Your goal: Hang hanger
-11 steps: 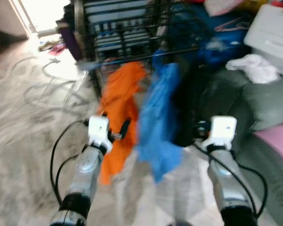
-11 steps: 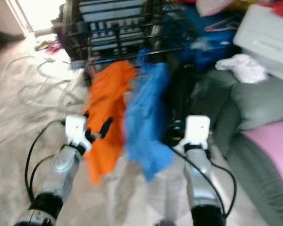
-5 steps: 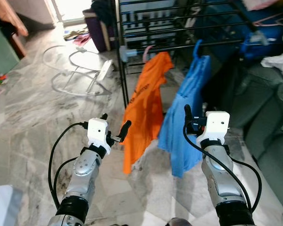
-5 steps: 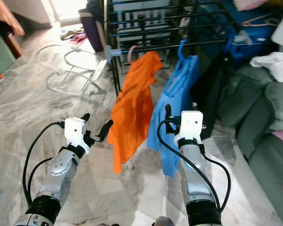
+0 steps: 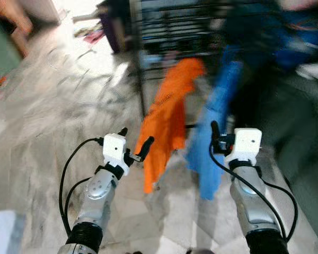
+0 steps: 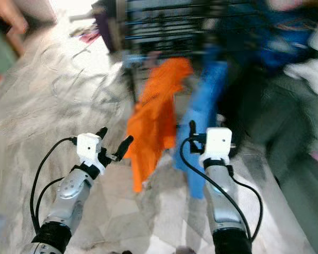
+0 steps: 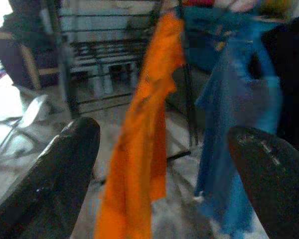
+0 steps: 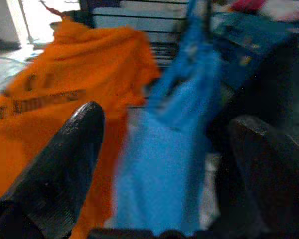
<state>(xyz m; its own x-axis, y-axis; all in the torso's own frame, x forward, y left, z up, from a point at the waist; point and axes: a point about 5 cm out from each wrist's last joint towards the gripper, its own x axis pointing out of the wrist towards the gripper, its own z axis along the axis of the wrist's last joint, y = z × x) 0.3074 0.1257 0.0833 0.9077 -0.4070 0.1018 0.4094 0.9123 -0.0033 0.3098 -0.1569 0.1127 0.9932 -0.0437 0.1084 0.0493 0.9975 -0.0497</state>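
Hanging from the black rack [image 5: 175,24] on the marble floor [image 5: 47,132] are two garments, side by side: an orange shirt [image 5: 167,127] and, to its right, a blue shirt [image 5: 214,132]. Their hangers are too blurred to make out; the head views are smeared, so fine detail at the rail is lost.

Both arms are reaching forward at about the same height. The left gripper [image 5: 133,145] is hovering just beside the orange shirt's lower edge, fingers spread wide and holding nothing; in its wrist view the two pads [image 7: 65,164] are framing the orange shirt [image 7: 144,124] with the blue shirt [image 7: 239,114] further over. The right gripper [image 6: 193,135] is sitting in front of the blue shirt; its wrist view is showing fingers [image 8: 65,164] parted wide and empty, the blue shirt [image 8: 174,134] between them.

Judging by this, the hanging itself looks done or not yet taken up again: both garments are on the rack and neither gripper is carrying anything. The next move probably calls for a steady view first, then locating whichever hanger is still to be hung.
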